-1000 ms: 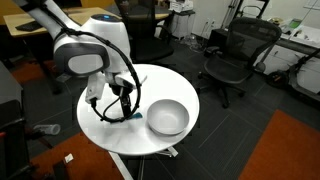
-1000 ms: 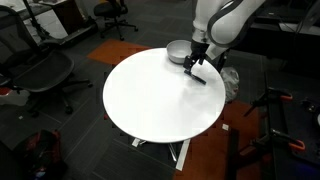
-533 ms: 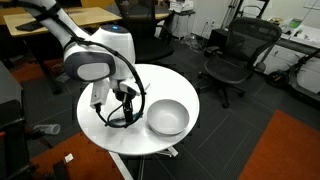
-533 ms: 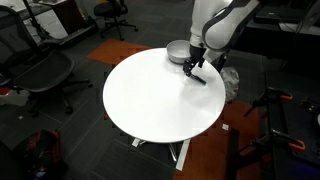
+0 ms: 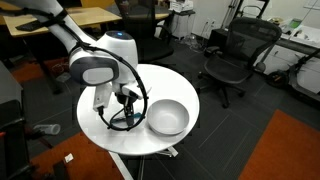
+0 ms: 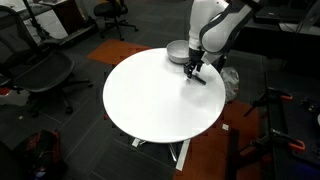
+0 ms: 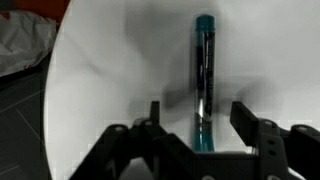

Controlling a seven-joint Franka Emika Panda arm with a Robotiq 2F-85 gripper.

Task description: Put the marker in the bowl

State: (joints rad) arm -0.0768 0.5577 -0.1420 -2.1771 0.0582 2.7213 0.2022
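The tool [image 7: 200,128] hangs open at the bottom of the wrist view, one finger on each side of the marker [image 7: 203,75] lying flat on the table [image 7: 100,100], probably to grip it, while the bowl [image 5: 167,117] stands near, right of centre.

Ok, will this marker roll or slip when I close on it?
Probably stiff: the marker lies straight on the table. Its round, glossy barrel may roll or slip if pushed from one side. It looks thin and light, so the open gripper straddling it should lift it easily.
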